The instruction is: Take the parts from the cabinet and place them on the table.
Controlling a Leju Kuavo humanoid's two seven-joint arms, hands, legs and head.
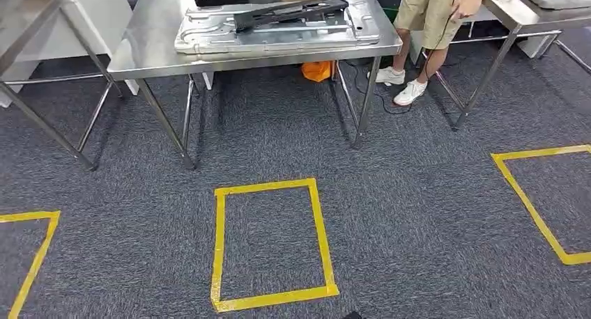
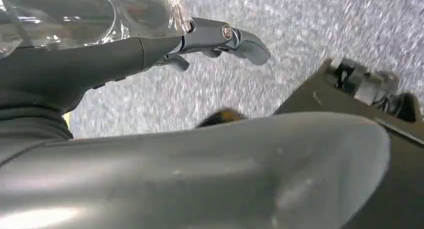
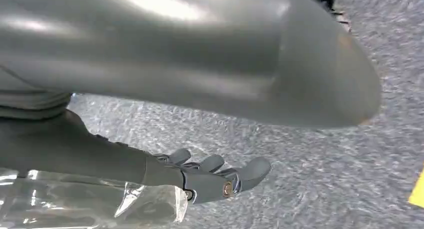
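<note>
both hands hang empty, left hand [image 2: 215,39] and right hand [image 3: 215,176] with fingers loosely spread; walking on, they could clip the table [image 1: 150,47] ahead.

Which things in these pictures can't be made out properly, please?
- Black part on the steel table: head view, too small for detail.
- Person: head view, cut off above the waist by the top edge.
- Left hand and right hand: wrist views, thumbs and clear plastic wrap hide much.
</note>
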